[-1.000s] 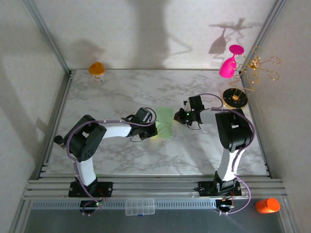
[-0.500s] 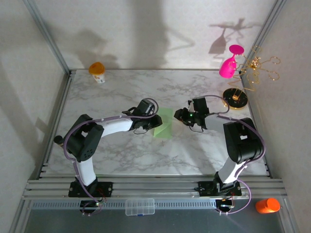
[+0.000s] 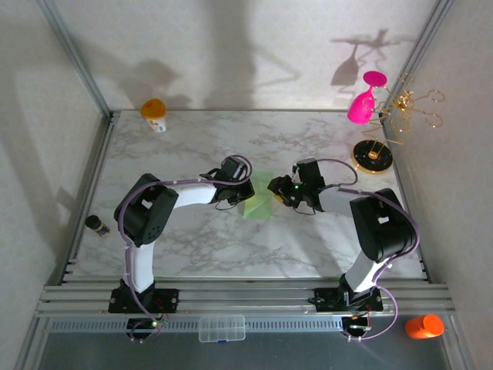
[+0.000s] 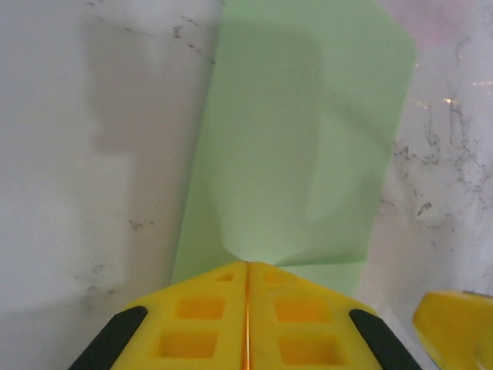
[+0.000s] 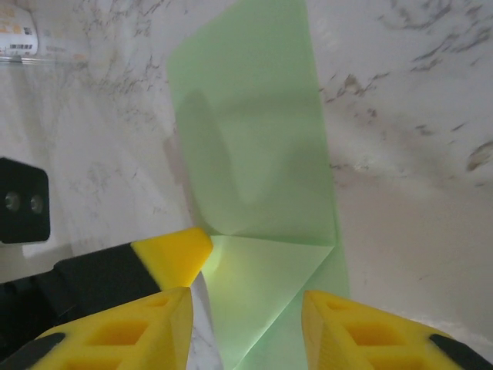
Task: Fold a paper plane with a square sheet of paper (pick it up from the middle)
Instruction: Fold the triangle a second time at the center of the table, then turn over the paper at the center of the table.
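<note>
A: Sheet of paper (image 3: 260, 203), where?
B: Flat-ish on marble table (image 3: 192, 247), well left of gold stand (image 3: 372, 156), a touch nearer the arm bases. Pale green, partly folded, one cross crease, triangular flap below it.
A: Left gripper (image 4: 247, 266)?
B: On the side of the paper away from the stand. Yellow fingers pressed tight together, pinching the paper's edge, creases fanning out from the tips.
A: Right gripper (image 5: 246, 297)?
B: On the stand side of the paper. Fingers spread apart, folded flap lying in the gap, nothing gripped. Touching the paper or not, cannot tell.
A: Grippers close together?
B: Very. Left fingertip just beside the right gripper's finger, at the crease.
A: In the way?
B: Right arm stretched between stand and paper. Left arm reaching in from the far-left side.
A: Other stuff?
B: Pink glass (image 3: 360, 104) hung upside down on the stand's wire arms. Orange-capped bottle (image 3: 154, 113) far left of the stand, at the table's back edge. Small dark bottle (image 3: 96, 225) farther left again, at the table's side edge. Clear plastic box (image 3: 222, 327) left of the stand, on the front rail. Orange object (image 3: 424, 326) well in front of the stand, off the table.
</note>
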